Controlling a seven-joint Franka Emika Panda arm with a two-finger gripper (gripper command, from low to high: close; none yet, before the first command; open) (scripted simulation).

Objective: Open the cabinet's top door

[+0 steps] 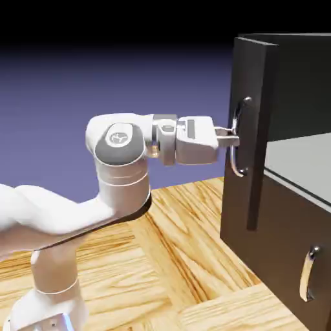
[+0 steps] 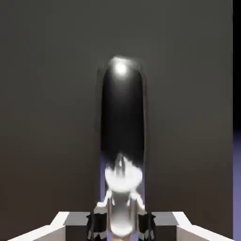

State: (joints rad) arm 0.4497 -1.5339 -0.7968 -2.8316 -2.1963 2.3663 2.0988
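The dark cabinet (image 1: pixel 304 71) stands at the exterior view's right. Its top door (image 1: pixel 244 207) is swung partly out from the body, so a pale grey interior shows behind it. The door's curved silver handle (image 1: pixel 240 169) runs vertically down the panel. My gripper (image 1: pixel 233 137) reaches in level from the left and is shut on this handle near its middle. In the hand view the shiny handle (image 2: pixel 122 141) rises large between my gripper's (image 2: pixel 121 225) grey fingertips (image 2: pixel 96 221), and the dark door panel (image 2: pixel 47 117) fills the rest of that view.
Below the top door sits the shorter lower panel (image 1: pixel 278 258) with its own silver handle (image 1: pixel 309 271). The cabinet stands on a wooden table (image 1: pixel 181 258). My white arm (image 1: pixel 116 168) rises from the lower left.
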